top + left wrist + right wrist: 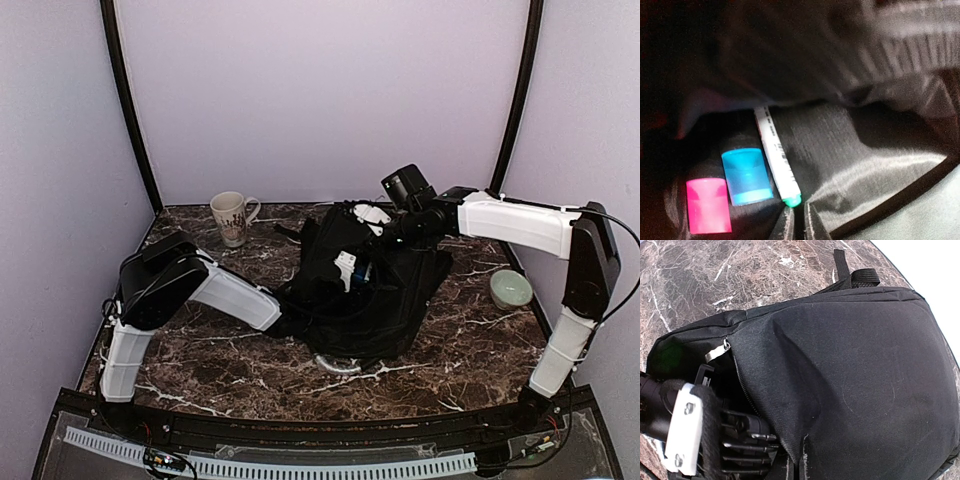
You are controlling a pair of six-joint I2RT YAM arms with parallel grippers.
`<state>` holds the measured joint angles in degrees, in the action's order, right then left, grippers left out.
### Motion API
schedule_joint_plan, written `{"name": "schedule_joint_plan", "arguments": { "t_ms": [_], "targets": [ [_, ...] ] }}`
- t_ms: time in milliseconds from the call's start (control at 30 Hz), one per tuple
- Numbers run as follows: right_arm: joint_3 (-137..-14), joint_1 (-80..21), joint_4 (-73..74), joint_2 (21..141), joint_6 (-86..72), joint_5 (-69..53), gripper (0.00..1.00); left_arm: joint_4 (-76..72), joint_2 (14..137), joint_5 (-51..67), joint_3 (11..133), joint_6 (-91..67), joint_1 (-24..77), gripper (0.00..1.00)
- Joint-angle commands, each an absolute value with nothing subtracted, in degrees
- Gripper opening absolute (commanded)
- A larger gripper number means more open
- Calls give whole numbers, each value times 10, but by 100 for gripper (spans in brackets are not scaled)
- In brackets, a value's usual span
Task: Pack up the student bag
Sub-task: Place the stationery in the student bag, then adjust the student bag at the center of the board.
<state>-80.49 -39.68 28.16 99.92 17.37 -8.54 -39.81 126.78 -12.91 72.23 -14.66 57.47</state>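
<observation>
Looking down from above, the student bag (392, 300) lies slumped in the middle of a dark marble table (200, 365), between the two arms. A mug (232, 217) stands well to its left and a small green bowl (510, 289) to its right. The left arm reaches in through the bag's open zip, so its wrist is swallowed by fabric.

Inside the bag, the left gripper (799, 227) shows its fingertips drawn nearly together with nothing visible between them. Just beyond them lie a pink-capped marker (708, 206), a blue-capped marker (746, 176) and a white pen (775, 150) with a green tip, side by side on the lining.

The right gripper (801, 465) sits at the bag's upper edge, fingers pressed together, apparently pinching a fold of the black cloth to hold the mouth up.

The stationery looks delivered. To finish this step well, the left arm should back straight out along its entry line, fingers kept narrow so they do not snag the lining or drag a pen, while the right keeps the opening lifted.
</observation>
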Motion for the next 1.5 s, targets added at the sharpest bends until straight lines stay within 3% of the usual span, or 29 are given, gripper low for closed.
{"name": "schedule_joint_plan", "arguments": {
  "t_ms": [0, 367, 633, 733, 933, 1233, 1467],
  "targets": [
    [-796, -408, 279, 1001, 185, -127, 0, -434, 1252, -87, 721, -171, 552, 14],
    [-775, -403, 282, 996, 221, -132, 2, -402, 1076, -61, 577, -155, 588, 22],
    [-764, -403, 336, 994, 276, -154, 38, -242, 920, -107, 471, -173, 597, 28],
    [-787, -403, 389, 996, 286, -194, 43, -166, 882, -129, 470, -180, 591, 36],
    [-865, -403, 458, 1003, 294, -216, 44, -34, 838, -101, 484, -228, 536, 51],
    [-925, -402, 444, 1050, 267, -192, 43, -85, 825, 47, 449, -294, 426, 52],
    [-894, -402, 400, 1105, 244, -122, 33, -138, 889, 131, 467, -295, 400, 52]
  ]
}}
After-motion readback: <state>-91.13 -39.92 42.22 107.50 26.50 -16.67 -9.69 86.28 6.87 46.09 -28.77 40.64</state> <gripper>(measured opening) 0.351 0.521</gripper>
